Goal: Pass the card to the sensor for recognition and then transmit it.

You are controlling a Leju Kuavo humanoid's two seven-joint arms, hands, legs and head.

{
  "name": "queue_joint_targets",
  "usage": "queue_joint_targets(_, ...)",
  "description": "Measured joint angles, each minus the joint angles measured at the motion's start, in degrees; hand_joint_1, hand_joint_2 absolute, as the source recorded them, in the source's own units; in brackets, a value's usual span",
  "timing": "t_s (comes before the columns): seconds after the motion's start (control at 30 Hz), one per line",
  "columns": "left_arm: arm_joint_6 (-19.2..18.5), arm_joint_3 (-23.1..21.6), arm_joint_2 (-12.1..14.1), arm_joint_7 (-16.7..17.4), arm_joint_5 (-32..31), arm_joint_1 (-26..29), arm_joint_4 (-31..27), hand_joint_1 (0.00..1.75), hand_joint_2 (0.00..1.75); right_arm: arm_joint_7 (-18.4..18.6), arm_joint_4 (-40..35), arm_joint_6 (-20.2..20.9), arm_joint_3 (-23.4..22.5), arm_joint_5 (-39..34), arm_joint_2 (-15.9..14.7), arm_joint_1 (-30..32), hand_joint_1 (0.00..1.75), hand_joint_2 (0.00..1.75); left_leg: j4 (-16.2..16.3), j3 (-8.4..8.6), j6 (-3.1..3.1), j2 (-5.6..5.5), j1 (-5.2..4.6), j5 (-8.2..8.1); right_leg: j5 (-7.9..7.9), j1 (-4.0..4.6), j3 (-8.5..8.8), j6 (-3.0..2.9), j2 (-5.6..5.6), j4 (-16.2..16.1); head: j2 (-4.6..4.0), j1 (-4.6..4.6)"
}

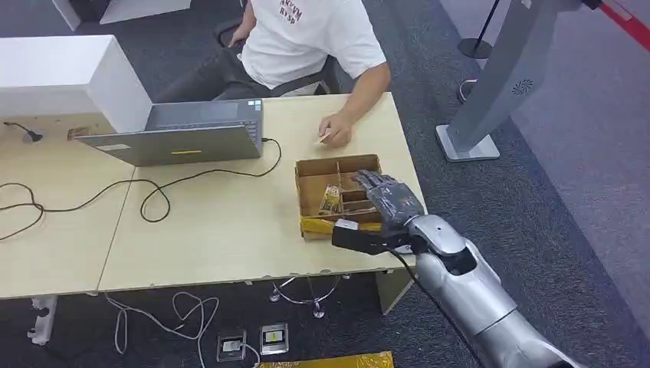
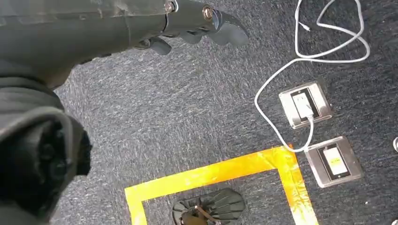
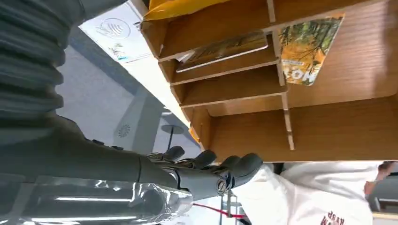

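A wooden box (image 1: 308,178) with dividers stands on the table's right part. A yellow-green card (image 1: 331,199) leans in one compartment, and the right wrist view shows this card (image 3: 309,47) against the box floor, with a second card (image 3: 225,49) lying in a narrow slot. My right hand (image 1: 387,198) hovers over the box's right side, fingers stretched out and holding nothing; its fingers (image 3: 211,171) are apart from the box (image 3: 328,126). My left hand (image 2: 197,21) hangs over the carpet, holding nothing. A person's hand (image 1: 337,129) on the table pinches a small card (image 1: 324,138).
A grey laptop (image 1: 184,134) and a white box (image 1: 61,77) stand at the table's far left, with black cables (image 1: 153,195) trailing across the top. A grey stand (image 1: 490,92) rises right of the table. Floor sockets (image 2: 305,103), a white cable and yellow tape (image 2: 225,173) lie below.
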Motion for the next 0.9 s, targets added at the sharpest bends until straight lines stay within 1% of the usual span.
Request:
queue_joint_targets(0.2, 0.0, -0.5, 0.0, 0.2, -0.2, -0.3, 0.0, 0.0, 0.0, -0.5, 2.6, -4.0, 0.1, 0.8, 0.3, -0.6, 0.0, 1.75, 0.0, 0.0, 0.0, 0.0, 0.0, 0.0, 0.0, 0.0, 0.0, 0.0, 0.0, 0.0, 0.0, 0.02)
queue_joint_targets(0.43, 0.0, -0.5, -0.2, 0.3, -0.2, -0.3, 0.0, 0.0, 0.0, -1.8, 7.4, -6.5, 0.3, 1.2, 1.4, -1.8, 0.0, 1.75, 0.0, 0.0, 0.0, 0.0, 0.0, 0.0, 0.0, 0.0, 0.0, 0.0, 0.0, 0.0, 0.0, 0.0)
queue_joint_targets(0.67, 0.0, -0.5, -0.4, 0.3, 0.3, -0.3, 0.0, 0.0, 0.0, -2.1, 10.6, -6.9, 0.4, 1.3, 2.2, -2.5, 0.0, 1.75, 0.0, 0.0, 0.0, 0.0, 0.0, 0.0, 0.0, 0.0, 0.0, 0.0, 0.0, 0.0, 0.0, 0.0)
queue_joint_targets(0.9, 0.1, -0.5, -0.5, 0.3, 0.3, -0.4, 0.0, 0.0, 0.0, -2.6, 12.2, -7.0, 0.4, 1.1, 2.2, -2.7, 0.0, 1.75, 0.0, 0.0, 0.0, 0.0, 0.0, 0.0, 0.0, 0.0, 0.0, 0.0, -0.01, 0.0, 0.0, 0.02)
